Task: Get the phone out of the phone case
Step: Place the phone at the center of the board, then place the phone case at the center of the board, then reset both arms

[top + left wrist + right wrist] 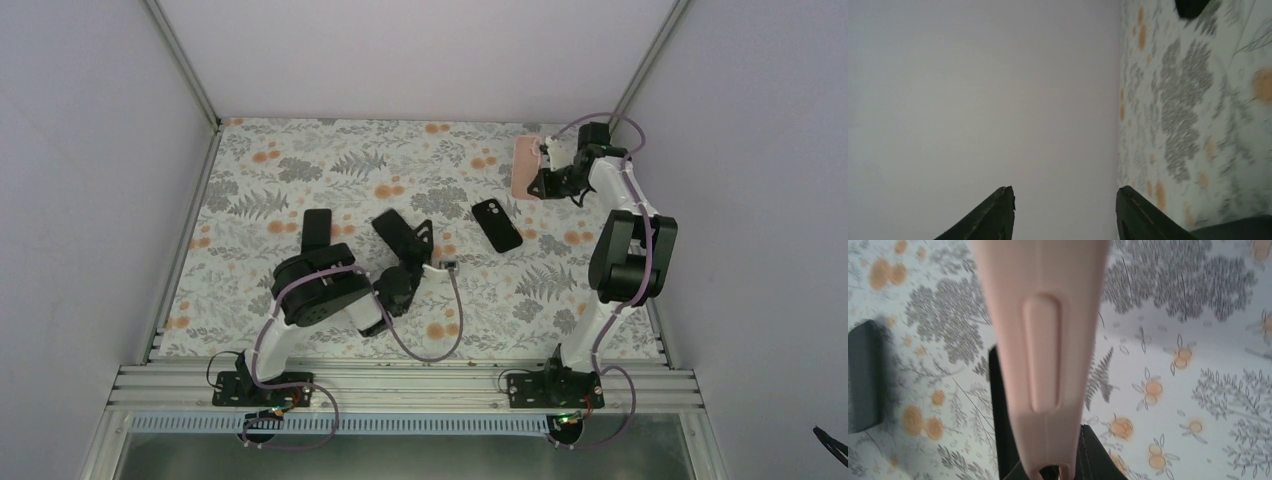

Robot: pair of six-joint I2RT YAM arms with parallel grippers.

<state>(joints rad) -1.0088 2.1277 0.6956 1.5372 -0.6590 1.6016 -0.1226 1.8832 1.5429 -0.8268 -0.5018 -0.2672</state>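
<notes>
Your right hand (540, 168) is clamped on the pink phone case (1043, 340), held up off the surface (300, 150) near the far right corner. In the right wrist view you see the case edge-on, its long raised side button facing the camera and its lower end pinched between the two fingers (1095, 452). From that view you cannot tell what is inside it.

The black phone (497, 224) lies flat on the flowered surface, apart from the case. It sits nearer you and to the left of your right hand, between the two arms and touching neither.

Your left hand (1065, 191) is spread wide and holds nothing. It is turned on its side, pointing toward the back wall (973, 90), and sits left of the phone, near it but apart.
</notes>
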